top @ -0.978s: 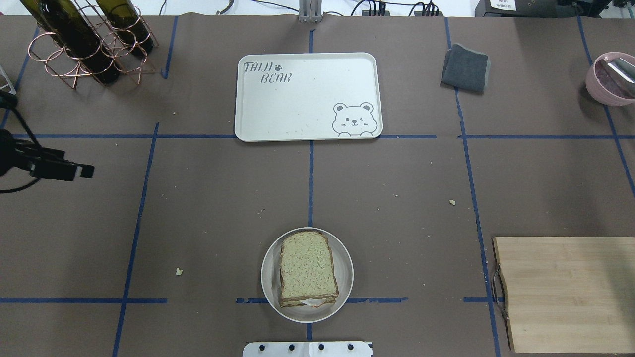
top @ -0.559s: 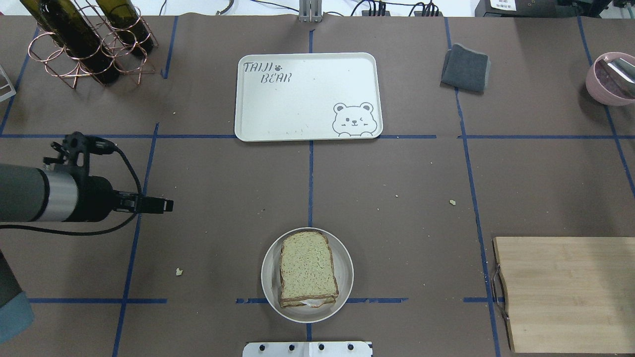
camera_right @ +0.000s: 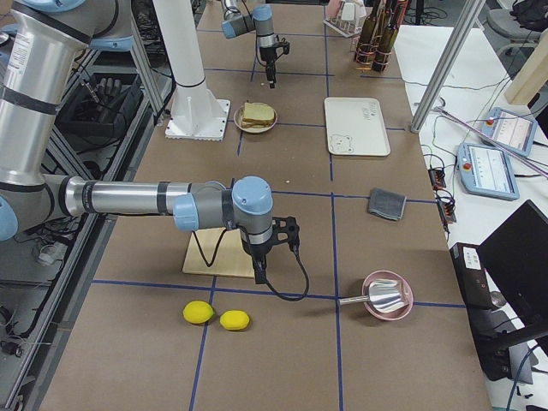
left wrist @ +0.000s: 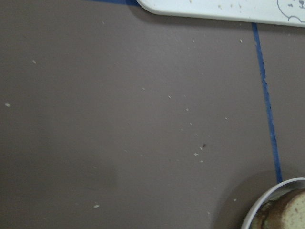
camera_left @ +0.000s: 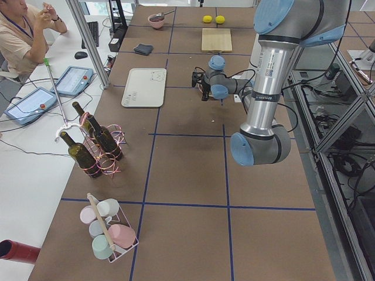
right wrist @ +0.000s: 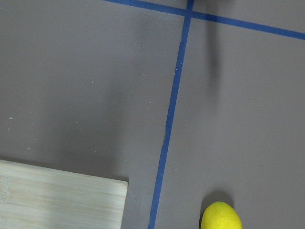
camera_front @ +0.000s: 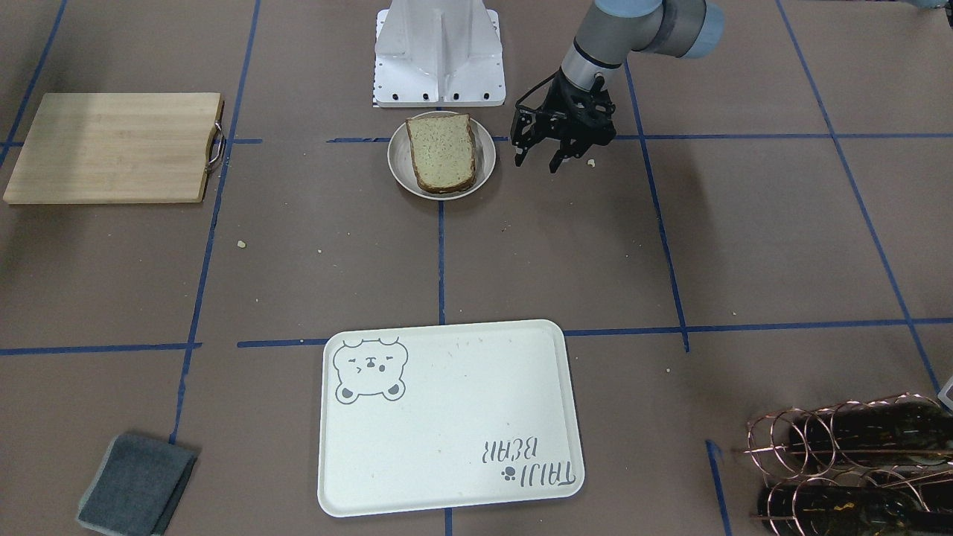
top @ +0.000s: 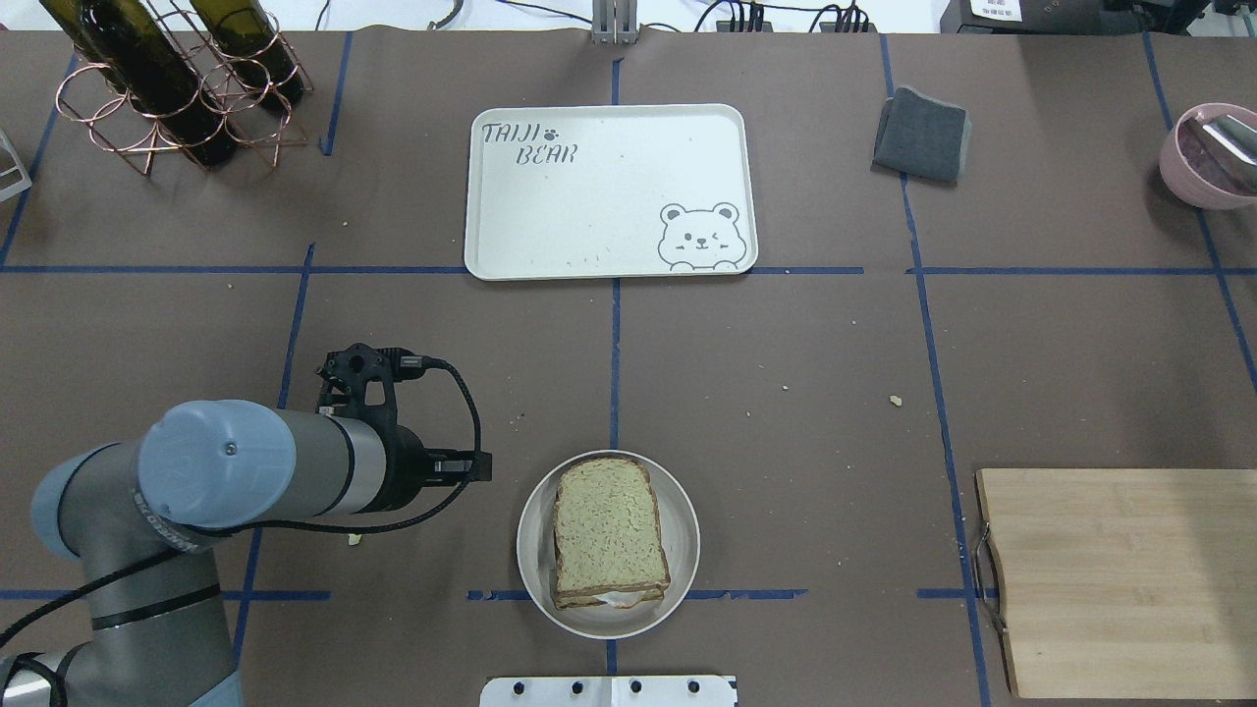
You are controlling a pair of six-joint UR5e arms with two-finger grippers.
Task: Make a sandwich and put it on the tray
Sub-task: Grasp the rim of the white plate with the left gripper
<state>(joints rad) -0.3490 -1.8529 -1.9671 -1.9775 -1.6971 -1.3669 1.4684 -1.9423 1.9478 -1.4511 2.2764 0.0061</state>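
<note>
Hovering beside the round white plate (top: 525, 550), our left gripper (camera_front: 536, 162) points down at the table with its 2 fingers (camera_front: 519, 158) spread apart and nothing between them; it sits on our left of the plate, close but not touching it. On that plate lies the sandwich (top: 609, 530), assembled, 2 slices of bread stacked with the crusts lined up and a sliver of white showing between them at the edge nearest our base. Over to the tray (top: 609, 187); it lies flat on the far side of the table, well apart from the plate, straight across along the centre tape line, bear drawing and lettering up, only crumbs on it. From the left wrist camera we catch just the plate's rim in the bottom corner and the tray's edge along the top.

Now our right gripper (camera_right: 259, 274); it hangs over the table by a corner of the wooden cutting board (top: 1120, 579), 2 lemons (camera_right: 216, 316) close by, and its fingers are wide apart with nothing between them.
</note>
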